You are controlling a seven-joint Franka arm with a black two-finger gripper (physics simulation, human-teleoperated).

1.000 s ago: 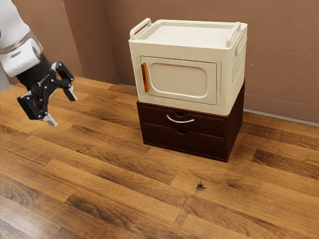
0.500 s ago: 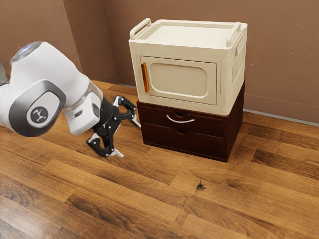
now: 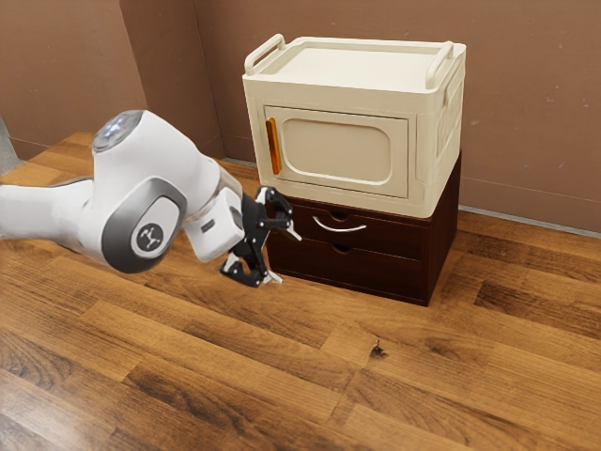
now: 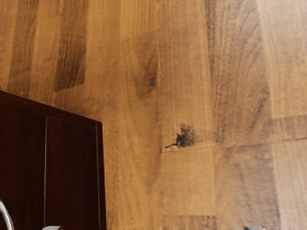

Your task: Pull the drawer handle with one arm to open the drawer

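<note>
Brown walls [image 3: 535, 122] stood behind a wood-plank surface [image 3: 188, 376], and on it sat a small dark red-brown chest [image 3: 443, 235] with two drawers, one above the other. Its upper drawer [image 3: 286, 218], the one with the handle, was closed, its front level with that of the lower drawer [image 3: 300, 261]. A thin, curved silver handle [image 3: 339, 226] ran across the middle of the chest's upper front. On top of the chest rested a cream box [image 3: 343, 94] with a raised rail at each end and a closed door [image 3: 338, 150] bearing an upright orange grip [image 3: 273, 146].

A white arm [image 3: 141, 207] reached in from the exterior view's left. Its black gripper [image 3: 286, 256] was in front of the chest, near the end toward the exterior view's left, with its two fingers spread well apart and nothing between them. The silver handle lay beyond the fingertips, toward the exterior view's right, and they did not touch it. In the wrist view the handle's curve was near one fingertip, on the chest's front, outside the space between the fingers.
</note>
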